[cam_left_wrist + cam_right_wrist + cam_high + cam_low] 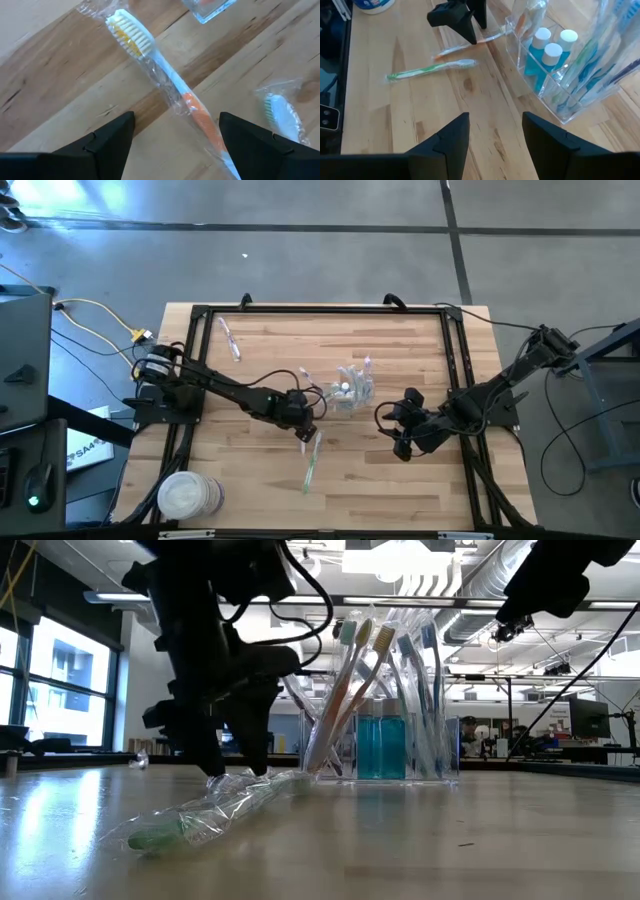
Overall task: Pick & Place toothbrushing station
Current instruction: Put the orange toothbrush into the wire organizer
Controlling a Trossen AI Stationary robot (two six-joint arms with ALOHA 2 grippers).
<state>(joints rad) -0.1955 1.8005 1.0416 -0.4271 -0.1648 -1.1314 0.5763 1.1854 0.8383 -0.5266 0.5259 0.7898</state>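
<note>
A clear plastic container (350,390) stands mid-table holding upright toothbrushes and small blue white-capped bottles (551,52). Near it on the wood lie two wrapped toothbrushes: an orange-and-white one (167,80) and a green one (427,70). My left gripper (175,118) is open and points down, with one finger on each side of the orange-and-white toothbrush's handle and low over the table (235,755). My right gripper (496,120) hangs open and empty above the table, to the right of the container (405,430).
A third wrapped toothbrush (230,340) lies at the table's far left. A white round tub (188,495) stands at the near left corner. A black frame (320,310) runs round the tabletop. Bare wood lies between the container and the near edge.
</note>
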